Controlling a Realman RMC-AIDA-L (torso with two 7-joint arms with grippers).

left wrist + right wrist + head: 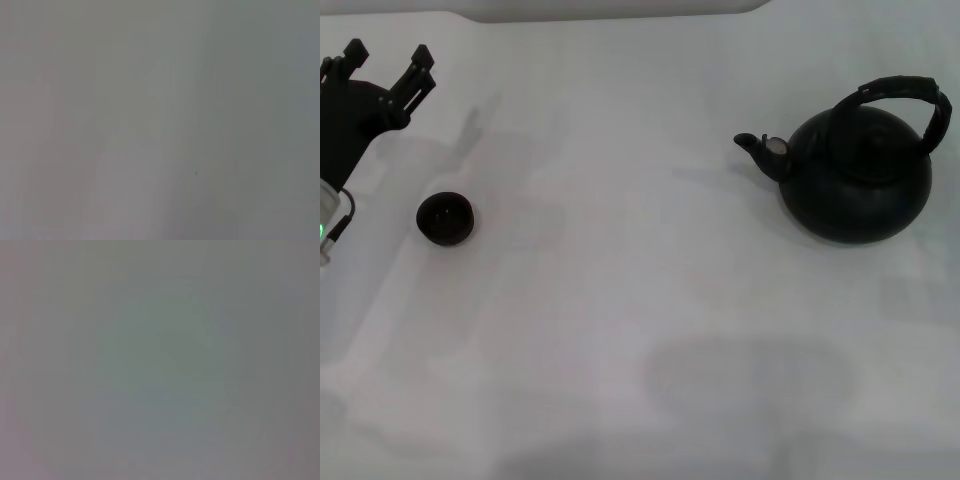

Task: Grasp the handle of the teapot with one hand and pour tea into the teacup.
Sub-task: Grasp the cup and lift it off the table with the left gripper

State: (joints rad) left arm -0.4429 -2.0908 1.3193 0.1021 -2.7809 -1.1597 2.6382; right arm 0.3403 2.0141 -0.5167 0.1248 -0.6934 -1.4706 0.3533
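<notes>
The teapot point(858, 178) is seen standing upright on the white bench point(640, 330) toward its right edge, in the far half. The spout point(760, 148), with a pale spot near its tip, is directed toward the left edge of the bench. The handle point(900, 98) is seen arched over the top of the body and tilted toward the right side; nothing is in contact with it. The teacup point(445, 219) is placed upright near the left edge, well apart from the teapot, with bare bench surface between the two. Its interior is too dark for any contents to be made out. The left end effector point(388, 62) is held near the far left corner of the bench, beyond the teacup and apart from it. Its fingers point(421, 68) are seen spread wide, with nothing held between them. The left arm is cut off by the left border of the head view, so only its forward section is shown. The right end effector is not shown in the head view. Only a uniform grey surface is presented in the left wrist view and the right wrist view; no object or finger can be made out in either.
</notes>
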